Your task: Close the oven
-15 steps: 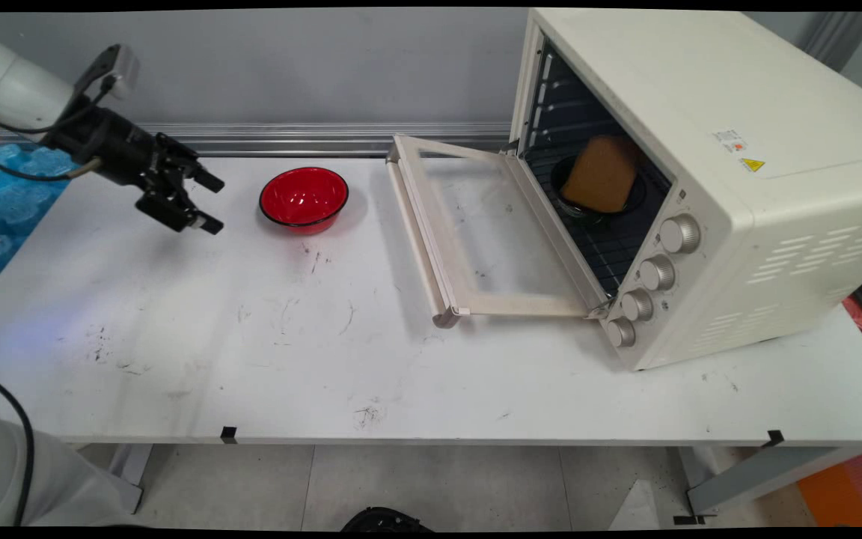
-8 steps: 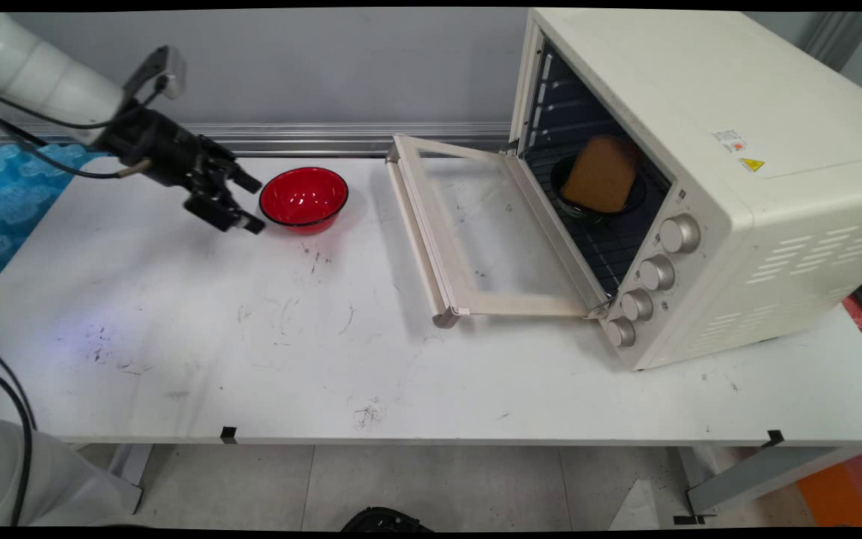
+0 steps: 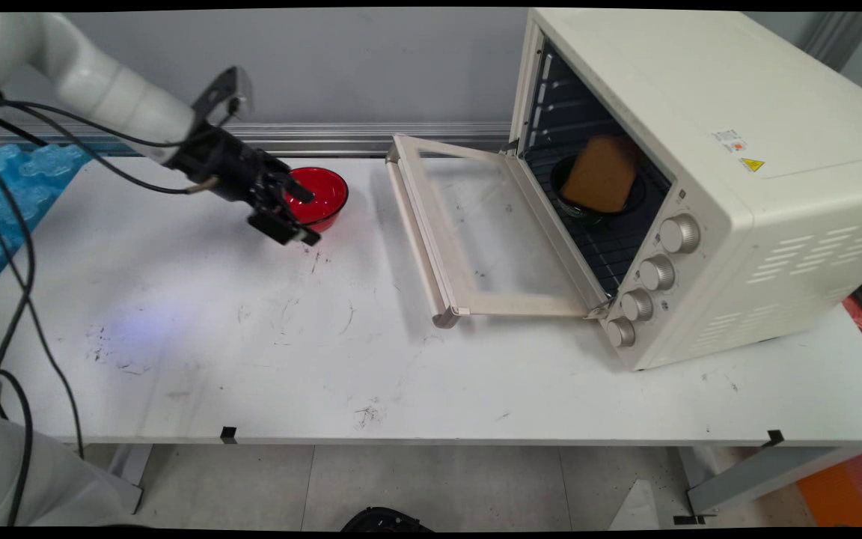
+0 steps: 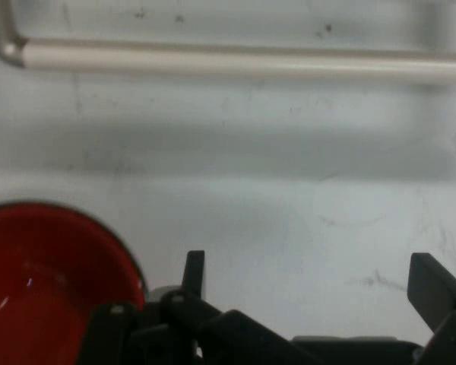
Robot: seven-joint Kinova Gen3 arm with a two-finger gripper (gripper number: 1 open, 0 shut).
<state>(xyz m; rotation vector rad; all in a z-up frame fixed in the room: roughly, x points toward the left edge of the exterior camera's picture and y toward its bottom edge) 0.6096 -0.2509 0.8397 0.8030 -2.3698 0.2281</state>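
Note:
My black gripper [image 3: 308, 218] hangs open above the near rim of a red bowl [image 3: 326, 196] at the back of the white table [image 3: 251, 337]. In the hand view the red bowl [image 4: 45, 281] fills the lower left, beside my left finger [image 4: 193, 270]; the right finger [image 4: 433, 287] stands far off, with nothing between them. The gripper [image 4: 308, 281] holds nothing. Ahead of it lies the handle [image 4: 235, 62] of the oven door.
A cream toaster oven [image 3: 700, 172] stands at the right with its glass door [image 3: 476, 232] folded down onto the table. Inside on the rack sits a brown loaf [image 3: 601, 174] in a dark bowl [image 3: 575, 209]. Blue wrap [image 3: 4, 202] lies at the left.
The arm has swung right across the back of the table, carrying the open gripper from well left of the red bowl to over the bowl's near rim.

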